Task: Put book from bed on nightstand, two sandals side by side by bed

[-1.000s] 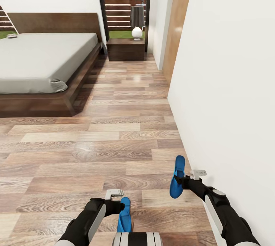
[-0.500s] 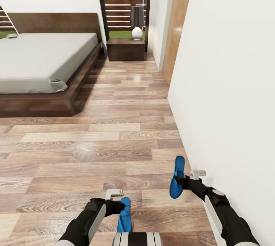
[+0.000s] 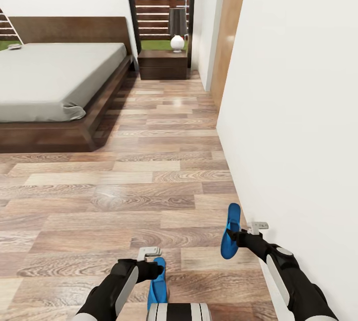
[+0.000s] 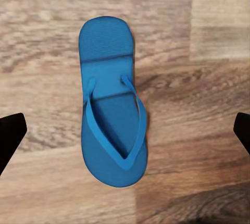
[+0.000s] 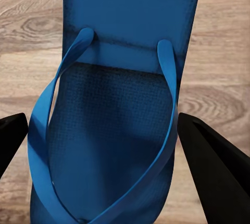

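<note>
Sandals: L tool (image 3: 158, 271) open above one sandal (image 4: 112, 104) on the floor, R tool (image 3: 233, 235) pinching other (image 5: 120, 109); no writing legible.

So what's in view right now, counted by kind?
Blue sandals: 2 (one at the left gripper, one at the right gripper)
Beds: 1
Nightstands: 1
Table lamps: 1
Small objects on the bed's far corner, too small to identify: 1
Total: 6
</note>
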### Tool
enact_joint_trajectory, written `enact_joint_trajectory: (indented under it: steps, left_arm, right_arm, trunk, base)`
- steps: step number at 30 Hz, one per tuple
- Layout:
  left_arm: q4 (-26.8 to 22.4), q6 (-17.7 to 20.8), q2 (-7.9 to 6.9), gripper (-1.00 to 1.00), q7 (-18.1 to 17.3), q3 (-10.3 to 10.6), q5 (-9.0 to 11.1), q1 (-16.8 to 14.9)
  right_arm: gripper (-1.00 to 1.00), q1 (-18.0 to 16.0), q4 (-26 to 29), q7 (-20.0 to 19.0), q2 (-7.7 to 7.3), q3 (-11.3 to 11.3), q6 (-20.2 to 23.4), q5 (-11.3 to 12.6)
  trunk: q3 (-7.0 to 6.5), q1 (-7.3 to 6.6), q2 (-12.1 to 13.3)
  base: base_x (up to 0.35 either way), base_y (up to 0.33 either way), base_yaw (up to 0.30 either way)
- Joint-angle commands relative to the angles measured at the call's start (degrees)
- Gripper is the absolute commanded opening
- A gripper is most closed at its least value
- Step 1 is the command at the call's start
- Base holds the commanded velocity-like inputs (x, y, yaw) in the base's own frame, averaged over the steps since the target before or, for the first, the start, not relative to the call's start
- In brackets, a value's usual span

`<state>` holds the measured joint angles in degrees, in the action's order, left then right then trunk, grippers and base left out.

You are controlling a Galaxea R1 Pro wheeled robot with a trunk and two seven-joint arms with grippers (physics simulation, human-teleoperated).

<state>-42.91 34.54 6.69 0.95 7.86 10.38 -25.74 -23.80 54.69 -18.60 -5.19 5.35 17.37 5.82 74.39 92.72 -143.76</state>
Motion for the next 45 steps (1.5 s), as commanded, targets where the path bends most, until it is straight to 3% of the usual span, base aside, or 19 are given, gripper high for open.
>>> enact_joint_trajectory:
  steps: [1,31,40,45]
  left_arm:
    - [-0.07,0.27,-0.01,1.00,0.10,0.07,0.34,-0.01]
    - [-0.07,0.19,-0.28,1.00,0.39,-0.14,0.18,-0.01]
    - [-0.05,-0.23,-0.54,1.00,8.28,-0.21,-0.06,-0.24]
    - [0.16,-0.27,-0.31,1.00,9.06,-0.10,0.20,-0.36]
  right_arm:
    - [-1.00,-0.01,0.07,-0.18,0.01,0.10,0.47,0.60]
    - [-1.00,-0.01,-0.10,0.12,0.03,-0.08,0.47,0.46]
    - [-1.00,-0.01,0.23,-0.09,-0.03,0.01,0.58,0.51]
    - [-1.00,-0.01,0.17,-0.07,0.00,0.01,0.60,0.51]
  trunk:
    - [0.04,-0.01,-0.02]
    - [0.04,-0.01,-0.02]
    - [0.04,-0.01,-0.02]
    - [0.04,-0.01,-0.02]
  base:
    - [0.000,-0.002,0.000]
    - [0.000,-0.027,0.000]
    - [0.000,0.000,0.000]
    - [0.000,0.000,0.000]
